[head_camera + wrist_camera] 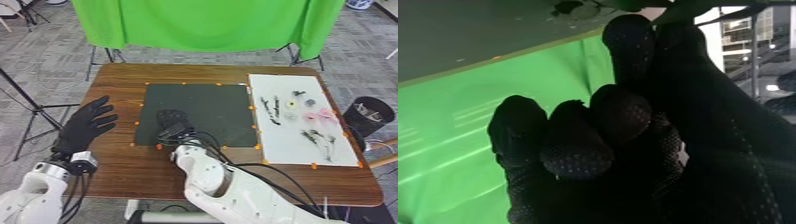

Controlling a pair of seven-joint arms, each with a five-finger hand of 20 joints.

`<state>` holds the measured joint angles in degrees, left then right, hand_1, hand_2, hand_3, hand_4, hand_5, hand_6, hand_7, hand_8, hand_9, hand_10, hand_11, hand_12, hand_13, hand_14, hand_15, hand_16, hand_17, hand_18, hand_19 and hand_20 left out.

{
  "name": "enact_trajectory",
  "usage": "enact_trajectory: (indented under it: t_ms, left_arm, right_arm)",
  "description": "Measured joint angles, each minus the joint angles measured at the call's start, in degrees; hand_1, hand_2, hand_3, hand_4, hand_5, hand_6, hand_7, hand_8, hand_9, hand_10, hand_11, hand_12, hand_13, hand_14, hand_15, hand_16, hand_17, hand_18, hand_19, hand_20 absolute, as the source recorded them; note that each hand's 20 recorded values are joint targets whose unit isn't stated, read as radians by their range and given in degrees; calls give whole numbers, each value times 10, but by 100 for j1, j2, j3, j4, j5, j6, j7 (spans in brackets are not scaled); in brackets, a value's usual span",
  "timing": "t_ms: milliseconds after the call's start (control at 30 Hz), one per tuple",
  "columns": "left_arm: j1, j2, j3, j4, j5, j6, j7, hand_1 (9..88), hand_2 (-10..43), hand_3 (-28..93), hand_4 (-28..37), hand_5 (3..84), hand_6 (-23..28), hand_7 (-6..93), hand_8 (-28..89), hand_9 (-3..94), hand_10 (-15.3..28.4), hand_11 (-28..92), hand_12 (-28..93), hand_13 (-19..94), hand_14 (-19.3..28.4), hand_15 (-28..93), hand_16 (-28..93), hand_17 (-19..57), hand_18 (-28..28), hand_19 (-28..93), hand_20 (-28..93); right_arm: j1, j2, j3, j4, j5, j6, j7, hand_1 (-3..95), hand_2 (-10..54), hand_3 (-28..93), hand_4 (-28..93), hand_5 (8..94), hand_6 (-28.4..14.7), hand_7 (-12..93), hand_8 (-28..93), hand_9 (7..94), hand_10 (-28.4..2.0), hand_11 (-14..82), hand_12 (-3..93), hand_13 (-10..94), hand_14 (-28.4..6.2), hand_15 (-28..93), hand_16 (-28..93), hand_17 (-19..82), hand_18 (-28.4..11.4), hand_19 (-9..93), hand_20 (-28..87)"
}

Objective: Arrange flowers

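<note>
One black-gloved right hand (173, 120), over the dark rectangular mat (200, 105), has fingers curled and seems to pinch a green leafy sprig (684, 9) at its fingertips. That sprig's long axis is unclear: the glove and the picture's edge cut it off. Dark slender stems (276, 107) lie rightward on the white board (293, 147), nearer this hand than the spread left hand (84, 122).

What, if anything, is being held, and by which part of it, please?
The right robot hand seems to pinch a green leafy sprig at its fingertips, close to the leaves; the exact spot is hidden.
</note>
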<state>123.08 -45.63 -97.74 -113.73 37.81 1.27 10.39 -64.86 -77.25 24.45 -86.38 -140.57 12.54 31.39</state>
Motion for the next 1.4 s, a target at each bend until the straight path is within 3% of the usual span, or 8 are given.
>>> enact_trajectory:
  t_ms: [267,867,1100,1400]
  left_arm:
    - [-281,13,180,95,37,-134,-83,250,-55,697,-241,276,31,210,-112,237,119,236,161,207,156,384,-7,-82,227,480,108]
    - [-469,18,322,155,56,-203,-122,251,-54,696,-242,275,32,208,-111,237,119,237,161,207,156,384,-7,-82,227,480,108]
    - [-482,19,340,156,59,-210,-117,250,-54,698,-242,276,32,209,-111,237,120,237,161,206,155,384,-7,-82,227,480,108]
    - [-431,32,333,152,58,-206,-104,251,-54,697,-242,275,32,209,-111,237,119,237,160,206,156,386,-6,-82,227,480,108]
  right_arm:
    - [334,-72,-401,312,33,536,131,439,-95,898,-221,793,5,404,211,789,-83,619,562,757,-74,843,343,440,-227,932,627]
    - [455,-151,-469,520,-78,618,112,442,-95,894,-228,788,6,411,191,788,-86,617,558,754,-76,841,341,433,-227,932,621]
    - [402,-177,-382,511,-106,510,78,443,-95,885,-230,785,5,405,163,784,-88,609,561,748,-77,836,344,425,-227,932,611]
    - [267,-240,-117,395,-122,-131,-19,396,-95,856,-259,770,-4,387,134,764,-99,627,513,731,-83,832,339,411,-227,932,596]
